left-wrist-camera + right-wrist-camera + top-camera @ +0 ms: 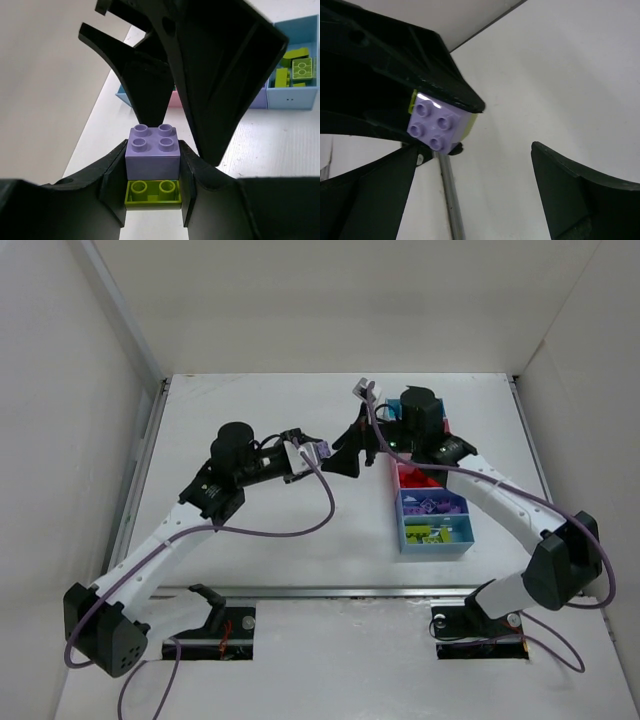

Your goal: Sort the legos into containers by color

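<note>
Left claw (pixel 152 165) is pinched on a small stack. A purple brick (pixel 152 150) is clamped between its two black jaws with the studs turned toward the wrist camera. A yellow-green brick (pixel 152 192) is joined to it at 6 o'clock in that view. Whether the jaws also press the lower brick cannot be told. From above, the left claw (pixel 322 450) is held over the white table (pixel 330 570) near its middle, and the purple brick can be made out at its tip. Just at its 3 o'clock the right claw (pixel 360 445) is met, tip to tip. In the right wrist view the right claw (pixel 475 150) is spread wide and nothing is gripped by it. The purple brick (pixel 437 125) is seen at 10 o'clock of the gap, just beside one jaw, and contact there cannot be judged. A sliver of the yellow-green brick (pixel 469 122) is shown behind it. At 4 o'clock of the two claws the containers (pixel 435 546) are laid as one strip on the table. Red legos (pixel 415 478) are held in a pink bin, purple legos (pixel 430 505) in the darker blue bin, and yellow-green legos (pixel 425 532) in the nearest light blue bin. The far bins are largely hidden by the right arm.
</note>
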Controlling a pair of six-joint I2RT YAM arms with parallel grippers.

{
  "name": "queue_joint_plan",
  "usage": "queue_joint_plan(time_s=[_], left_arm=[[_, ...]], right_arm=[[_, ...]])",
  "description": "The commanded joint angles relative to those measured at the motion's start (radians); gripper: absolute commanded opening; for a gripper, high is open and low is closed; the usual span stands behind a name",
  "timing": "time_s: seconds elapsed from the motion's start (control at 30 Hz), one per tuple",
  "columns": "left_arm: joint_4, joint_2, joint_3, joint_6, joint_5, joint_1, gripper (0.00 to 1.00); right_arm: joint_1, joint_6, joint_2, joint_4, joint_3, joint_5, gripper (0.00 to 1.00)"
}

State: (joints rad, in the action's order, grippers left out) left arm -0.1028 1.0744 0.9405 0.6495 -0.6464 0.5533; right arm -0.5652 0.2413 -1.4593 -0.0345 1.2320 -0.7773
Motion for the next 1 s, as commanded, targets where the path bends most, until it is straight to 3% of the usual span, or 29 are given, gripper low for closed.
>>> queue_joint_plan(time_s=[0.0,0.27,0.33,0.6,0.97], left_arm=[[-0.025,-0.033,-0.003,-0.01,-0.002,0.016,0.0],[0.011,-0.065,-0.014,0.024,0.036,0.025,0.0],[0.011,-0.065,-0.014,0.024,0.036,0.034,0.0],[0.011,-0.065,-0.014,0.015,0.047,0.043,0.0],[-0.029,-0.044,-0.023,-0.004,0.067,0.043,0.0]], right_arm=[[-0.019,0.039,0.088,0.111,0.0,-0.082,1.0],[-0.004,0.116,0.186,0.14,-0.057,0.019,1.0],[-0.031,0.173,0.16,0.14,-0.057,0.103,0.96],[-0.076,0.273,0.077,0.176,-0.02,0.173,0.89],[-0.096,0.273,0.007,0.176,0.037,0.144,0.75]])
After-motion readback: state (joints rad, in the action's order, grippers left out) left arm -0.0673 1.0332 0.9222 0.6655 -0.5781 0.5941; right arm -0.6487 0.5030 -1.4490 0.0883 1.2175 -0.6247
